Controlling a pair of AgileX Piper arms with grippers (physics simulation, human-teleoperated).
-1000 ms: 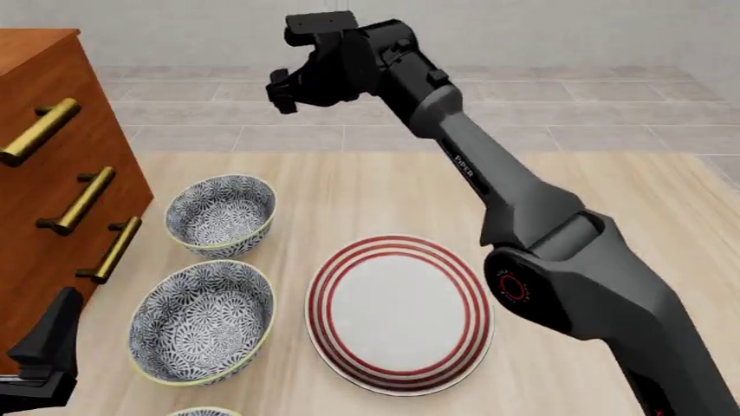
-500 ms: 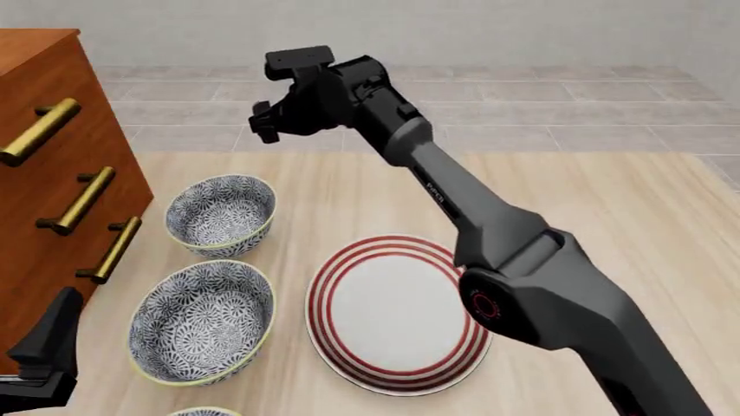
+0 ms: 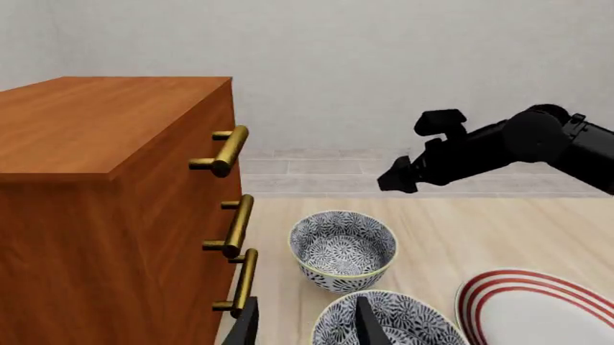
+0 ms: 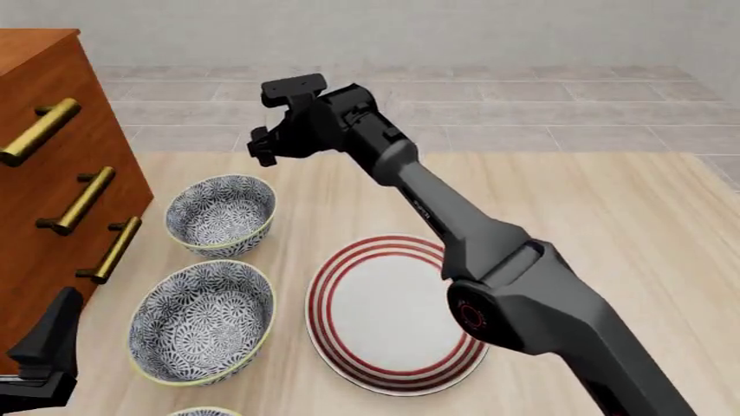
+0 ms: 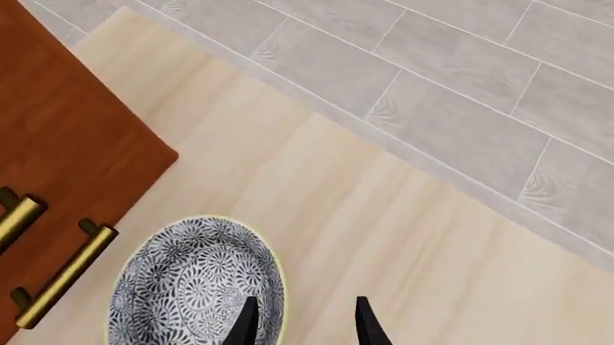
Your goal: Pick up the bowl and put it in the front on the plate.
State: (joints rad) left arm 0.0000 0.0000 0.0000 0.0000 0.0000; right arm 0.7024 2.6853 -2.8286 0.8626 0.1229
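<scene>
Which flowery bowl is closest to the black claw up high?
The far bowl, beside the drawers. The right gripper hovers just beyond it; the other bowls sit nearer the camera.

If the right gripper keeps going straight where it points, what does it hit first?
Probably the far bowl: the right gripper looks down at the bowl's rim, one of the fingers over that edge. Depth is unclear; it might just reach the table beside it.

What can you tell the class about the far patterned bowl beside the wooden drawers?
The bowl is deep and round, ceramic-looking, with a dense blue-grey floral pattern inside and out and a pale yellowish rim. It stands upright and empty on the table, beside the drawer unit and beyond a wider bowl. The right gripper hovers above, not touching it.
</scene>
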